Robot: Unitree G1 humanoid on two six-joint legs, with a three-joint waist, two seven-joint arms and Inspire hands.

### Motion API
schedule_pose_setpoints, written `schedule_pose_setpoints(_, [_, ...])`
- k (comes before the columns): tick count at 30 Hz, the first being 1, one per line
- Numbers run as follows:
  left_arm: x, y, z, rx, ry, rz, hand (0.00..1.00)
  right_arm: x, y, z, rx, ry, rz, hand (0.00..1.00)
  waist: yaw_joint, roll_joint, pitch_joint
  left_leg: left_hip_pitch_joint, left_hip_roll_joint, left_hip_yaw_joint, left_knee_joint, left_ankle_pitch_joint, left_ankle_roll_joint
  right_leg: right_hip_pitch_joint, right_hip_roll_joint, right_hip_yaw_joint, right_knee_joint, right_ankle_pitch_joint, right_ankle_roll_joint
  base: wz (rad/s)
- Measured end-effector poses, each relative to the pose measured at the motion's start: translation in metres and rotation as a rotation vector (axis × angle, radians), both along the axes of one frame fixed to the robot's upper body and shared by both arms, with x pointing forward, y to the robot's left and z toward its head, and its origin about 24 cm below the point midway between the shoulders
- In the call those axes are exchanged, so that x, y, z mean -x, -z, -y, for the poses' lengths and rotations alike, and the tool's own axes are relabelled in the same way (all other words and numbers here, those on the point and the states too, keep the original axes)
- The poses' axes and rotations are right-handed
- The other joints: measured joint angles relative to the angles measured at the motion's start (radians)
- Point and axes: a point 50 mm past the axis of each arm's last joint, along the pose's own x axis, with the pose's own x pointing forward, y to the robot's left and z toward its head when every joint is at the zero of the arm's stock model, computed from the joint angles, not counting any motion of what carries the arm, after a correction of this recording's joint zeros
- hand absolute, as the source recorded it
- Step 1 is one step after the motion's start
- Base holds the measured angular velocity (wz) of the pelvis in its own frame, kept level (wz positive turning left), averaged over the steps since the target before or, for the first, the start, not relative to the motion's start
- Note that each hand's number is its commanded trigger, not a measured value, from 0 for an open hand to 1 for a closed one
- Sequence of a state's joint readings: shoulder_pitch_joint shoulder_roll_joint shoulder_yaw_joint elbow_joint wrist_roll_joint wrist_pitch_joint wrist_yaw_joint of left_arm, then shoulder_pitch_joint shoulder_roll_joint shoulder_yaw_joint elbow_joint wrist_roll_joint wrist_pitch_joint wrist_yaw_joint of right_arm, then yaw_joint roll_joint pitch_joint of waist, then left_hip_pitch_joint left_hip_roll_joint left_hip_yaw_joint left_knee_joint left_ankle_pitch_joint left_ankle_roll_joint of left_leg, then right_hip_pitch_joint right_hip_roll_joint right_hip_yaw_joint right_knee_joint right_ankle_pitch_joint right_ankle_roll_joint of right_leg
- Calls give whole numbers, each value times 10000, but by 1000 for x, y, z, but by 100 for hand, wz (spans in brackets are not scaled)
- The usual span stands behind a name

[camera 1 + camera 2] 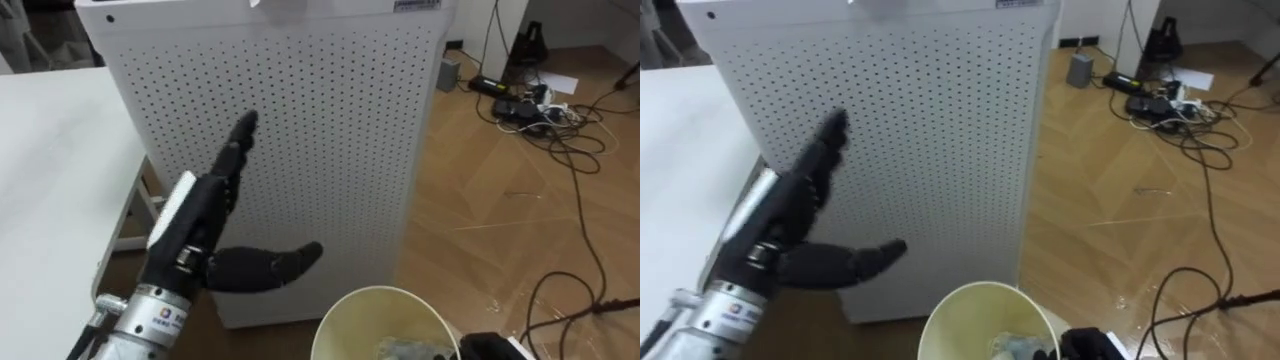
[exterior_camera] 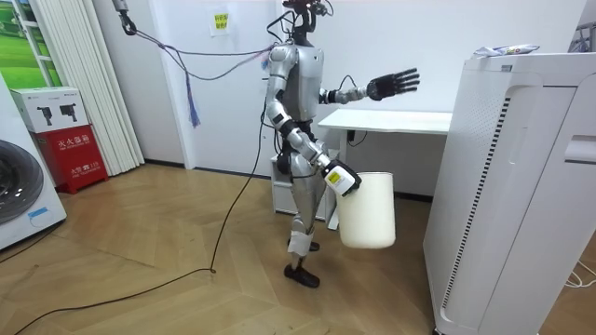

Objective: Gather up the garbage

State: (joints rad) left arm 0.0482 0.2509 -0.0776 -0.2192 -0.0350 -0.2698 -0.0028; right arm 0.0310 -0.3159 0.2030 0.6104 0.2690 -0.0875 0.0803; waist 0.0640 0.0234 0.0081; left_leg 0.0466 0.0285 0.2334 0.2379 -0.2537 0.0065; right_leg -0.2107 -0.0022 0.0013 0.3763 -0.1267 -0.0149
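Note:
My left hand (image 1: 200, 215) is raised with its fingers straight and open, held in front of the perforated face of a tall white appliance (image 1: 330, 130). Something pale and crumpled (image 2: 503, 50) lies on top of that appliance. A cream waste bin (image 1: 345, 305) hangs low at my right side, with crumpled garbage (image 1: 405, 350) inside it. My right hand (image 2: 340, 179) grips the bin's rim; its dark back (image 1: 490, 347) shows beside the bin. In the room view I stand beside the white table (image 2: 391, 119), facing the appliance.
The white table (image 1: 50, 170) lies at my left. Cables and a power strip (image 1: 530, 105) are spread over the wooden floor to the right, behind the appliance. A washing machine (image 2: 19, 186) and a red box (image 2: 70, 154) stand at the room view's left.

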Motion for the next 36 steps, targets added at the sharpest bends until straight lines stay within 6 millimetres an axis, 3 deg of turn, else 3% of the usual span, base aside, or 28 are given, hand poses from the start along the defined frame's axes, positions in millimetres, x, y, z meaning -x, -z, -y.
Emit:
schedule_pose_setpoints(1, [1, -3, -1, 0, -225, 294, 0, 0, 0, 0, -23, -16, 7, 100, -57, 8, -7, 89, -23, 5, -31, -27, 14, 21, -125, -410, 2, 11, -19, -48])
schedule_pose_setpoints(2, [1, -3, 0, -78, -322, 406, 0, 0, 0, 0, -28, -16, 30, 100, -91, 2, -3, 132, -40, 10, -61, -37, 30, 19, -157, -500, -2, 10, -20, -23])
schedule_pose_setpoints(7, [2, -10, 1, -799, -1132, 1180, 0, 0, 0, -2, -127, -74, 72, 100, -142, -168, 30, 199, -36, 21, -172, -48, 43, -23, -136, -612, -6, 49, -54, -9])
schedule_pose_setpoints(10, [5, -20, 1, -649, -1495, 1761, 0, 1, 1, -5, -273, -160, 21, 100, -195, -266, 47, 186, 16, -10, -142, -67, 9, -26, -159, -889, 16, 10, -124, 0])
schedule_pose_setpoints(14, [5, -21, -1, -267, -1983, 2022, 0, 1, 3, -10, -433, -326, -49, 100, -147, -377, 60, 166, 100, -10, 276, -72, -3, 121, -113, -898, -98, -49, -202, -10])
schedule_pose_setpoints(17, [5, -20, -4, -117, -2306, 2038, 0, 5, 6, -10, -428, -341, -183, 100, -106, -436, 90, -141, 160, -187, 1350, -72, -3, 410, -123, -868, -172, -177, -271, 6])
schedule_pose_setpoints(18, [4, -19, -5, -136, -2403, 1991, 0, 5, 6, -10, -395, -338, -183, 100, -128, -447, 145, -814, 248, -324, 2651, -52, -17, 524, -221, -736, -182, -200, -280, 20])
schedule_pose_setpoints(19, [4, -16, -5, -128, -2420, 1871, 0, 7, 6, -8, -322, -242, -213, 100, -64, -506, 181, -1578, 100, -884, 3442, -205, -39, 570, -261, -606, -146, -323, -354, 23])
schedule_pose_setpoints(20, [3, -15, -5, -118, -2415, 1842, 0, 7, 6, -6, -258, -159, -232, 100, -17, -478, 164, -1928, -53, -1109, 3318, -298, 14, 575, -268, -512, -160, -344, -356, 22])
schedule_pose_setpoints(21, [4, -13, -4, -68, -2431, 1840, 0, 9, 8, -2, -199, 44, -327, 100, 38, -471, 160, -2623, -214, -1315, 2773, -196, -85, 585, -274, -332, -151, -436, -257, 8])
schedule_pose_setpoints(22, [4, -12, -4, -19, -2476, 1885, 0, 14, 13, 3, -161, 270, -548, 100, 184, -484, 169, -3117, -300, -1438, 1817, 251, -288, 615, -266, -292, -116, -538, -143, -8])
schedule_pose_setpoints(23, [5, -14, -6, -30, -2638, 2102, 0, 19, 18, 6, -118, 400, -807, 100, 364, -317, 104, -3456, -272, -1645, 1121, 1045, -174, 566, -237, -303, 137, -725, -89, -22])
schedule_pose_setpoints(24, [5, -15, -7, -6, -2730, 2215, 0, 22, 20, 6, -126, 423, -921, 100, 418, -282, 80, -3492, -237, -1629, 1060, 1299, -142, 496, -269, -331, 343, -893, -21, -15])
schedule_pose_setpoints(25, [7, -15, -7, 21, -2863, 2363, 0, 29, 23, 7, -145, 463, -1118, 100, 433, -277, 14, -3396, -232, -1408, 1055, 1572, 125, 511, -367, -634, 648, -1166, 139, 0])
schedule_pose_setpoints(26, [7, -15, -7, -5, -2900, 2414, 0, 33, 24, 7, -132, 476, -1212, 100, 463, -303, -1, -3368, -207, -1213, 1056, 1632, 201, 599, -538, -901, 806, -1315, 198, 17])
schedule_pose_setpoints(27, [8, -15, -7, 22, -2974, 2487, 0, 37, 26, 8, -103, 511, -1319, 100, 467, -384, 16, -3303, -170, -810, 1119, 1677, 272, 694, -933, -1539, 1158, -1540, 378, 24])
schedule_pose_setpoints(28, [8, -14, -7, 61, -3004, 2475, 0, 39, 27, 10, -46, 577, -1370, 100, 468, -389, 23, -3299, -106, -463, 1420, 1607, 471, 766, -1248, -2040, 1479, -1765, 293, 21])
schedule_pose_setpoints(29, [8, -14, -7, 52, -2996, 2474, 0, 40, 27, 11, -19, 621, -1401, 100, 464, -368, 35, -3297, -53, -351, 1646, 1542, 570, 733, -1376, -2103, 1544, -1869, 291, 3])
schedule_pose_setpoints(32, [10, -17, -9, -138, -3018, 2784, 0, 42, 29, 11, 41, 663, -1512, 100, 628, -308, -7, -3275, -133, -348, 2160, 1122, 678, 913, -1399, -1822, 1584, -2228, 458, -10])
schedule_pose_setpoints(35, [11, -19, -8, -293, -2961, 3090, 0, 42, 30, 8, 18, 563, -1528, 100, 534, -495, 30, -2841, -554, -176, 2117, 693, 889, 1232, -1922, -1917, 2037, -2564, 698, 3])
schedule_pose_setpoints(36, [11, -20, -8, -365, -2952, 3124, 0, 40, 29, 8, 40, 516, -1479, 100, 517, -530, 62, -2700, -698, -136, 2242, 506, 961, 993, -2199, -2019, 3044, -2548, 756, 0])
